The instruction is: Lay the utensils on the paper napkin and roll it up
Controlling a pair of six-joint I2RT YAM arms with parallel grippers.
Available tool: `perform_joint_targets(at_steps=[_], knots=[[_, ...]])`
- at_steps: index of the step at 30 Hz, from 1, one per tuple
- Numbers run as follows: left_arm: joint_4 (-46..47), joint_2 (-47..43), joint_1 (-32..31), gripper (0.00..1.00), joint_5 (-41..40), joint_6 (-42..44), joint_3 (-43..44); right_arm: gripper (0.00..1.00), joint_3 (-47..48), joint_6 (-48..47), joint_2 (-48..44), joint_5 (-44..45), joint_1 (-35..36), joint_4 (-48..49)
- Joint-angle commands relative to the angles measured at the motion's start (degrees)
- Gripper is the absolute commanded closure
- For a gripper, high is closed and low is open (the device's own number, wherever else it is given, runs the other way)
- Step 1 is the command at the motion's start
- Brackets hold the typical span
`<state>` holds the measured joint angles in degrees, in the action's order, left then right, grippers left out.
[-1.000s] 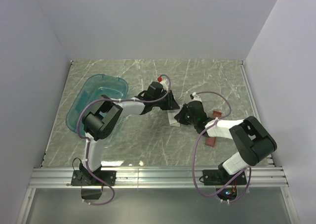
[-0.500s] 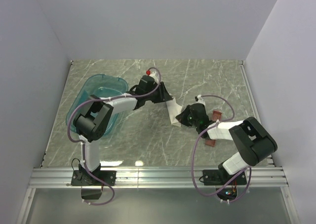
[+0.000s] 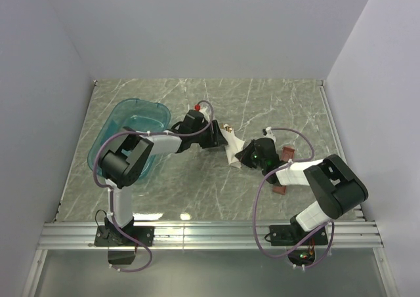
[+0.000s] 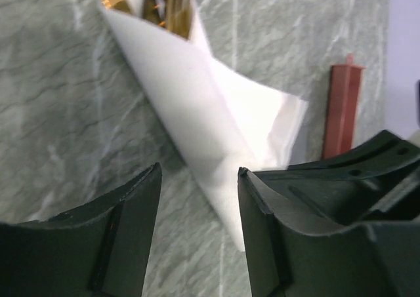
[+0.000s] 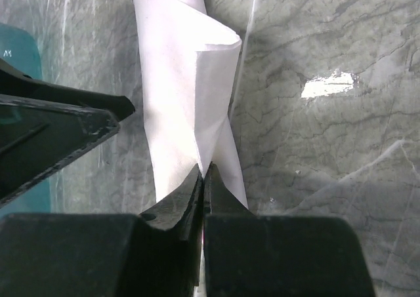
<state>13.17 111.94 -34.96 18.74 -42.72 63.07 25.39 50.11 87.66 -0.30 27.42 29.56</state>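
Observation:
The paper napkin (image 3: pixel 231 154) lies on the table as a narrow white rolled bundle (image 4: pixel 210 113). Out of its far end poke the utensils (image 4: pixel 167 8), showing golden-brown tips. My left gripper (image 4: pixel 199 179) is open just above the bundle's near end, and its fingers (image 4: pixel 125 231) do not press the paper. From the other side, my right gripper (image 5: pixel 203 172) is shut on a loose fold of the napkin (image 5: pixel 177 94). In the top view the two grippers (image 3: pixel 218 139) (image 3: pixel 244 156) face each other across the bundle.
A translucent teal tub (image 3: pixel 128 133) stands to the left of the left arm. A long reddish-brown block (image 4: pixel 342 110) lies to the right of the napkin, partly under the right arm (image 3: pixel 283 172). Walls close the table at the back and both sides.
The left gripper has opened and let go of the napkin, drawing back a little toward the left. The right gripper has stayed shut on the paper fold.

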Motion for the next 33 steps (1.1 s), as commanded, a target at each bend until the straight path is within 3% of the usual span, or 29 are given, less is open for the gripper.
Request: perform_joint_targets(at_steps=[1,10,13,17,33], knots=[[2.2,0.9,-0.3,0.44,3.5,-1.0,3.3,1.0,-1.4,0.1,1.5,1.9,-0.5,-2.0],[2.8,0.4,-0.9,0.43,2.2,-1.0,2.1,1.0,-2.1,-1.1,0.1,0.7,-0.4,-2.0],[3.3,-2.3,-1.0,0.44,1.6,-0.7,2.1,0.96,-1.7,-1.2,0.1,0.5,-0.4,-2.2],[2.6,-3.9,-1.4,0.45,2.2,0.2,4.3,0.82,-1.7,-1.4,-1.4,0.5,-0.4,-2.9],[3.6,6.4,-2.4,0.51,5.2,-1.8,10.4,0.79,2.6,-2.3,-5.0,6.0,-0.4,-9.3]])
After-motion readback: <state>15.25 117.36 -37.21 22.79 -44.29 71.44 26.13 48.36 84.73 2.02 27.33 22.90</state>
